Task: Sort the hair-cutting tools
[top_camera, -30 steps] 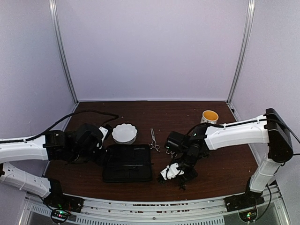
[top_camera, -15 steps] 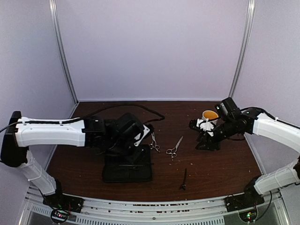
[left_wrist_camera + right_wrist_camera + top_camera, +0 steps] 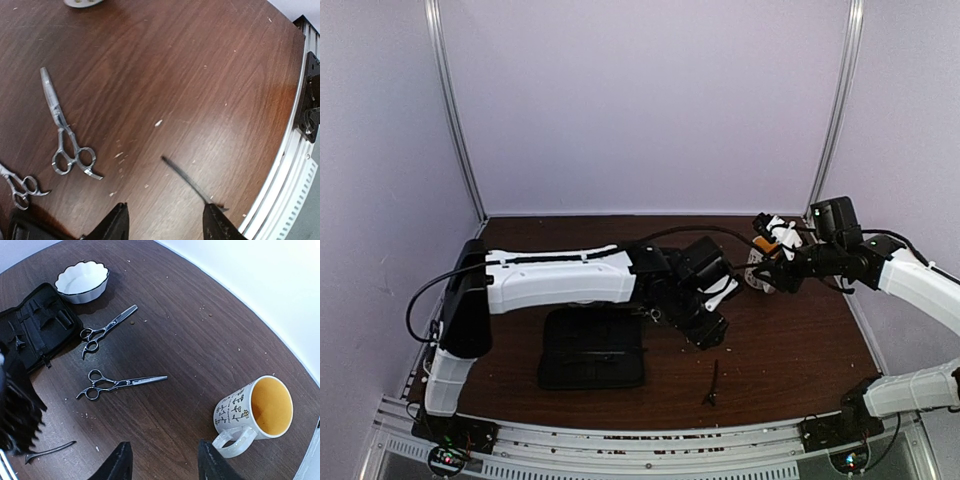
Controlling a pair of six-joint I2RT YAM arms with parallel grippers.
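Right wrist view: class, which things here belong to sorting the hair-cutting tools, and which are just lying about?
Job: upper scissors, lower scissors, clip.
Lying about: mug, bowl, case; the last two might be sorting spots.

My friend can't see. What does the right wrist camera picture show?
Two silver scissors lie apart on a brown table: the upper scissors beside a black case, the lower scissors nearer the camera. A white bowl sits top left, a mug at right, a dark hair clip bottom left. The right hand hangs open and empty.
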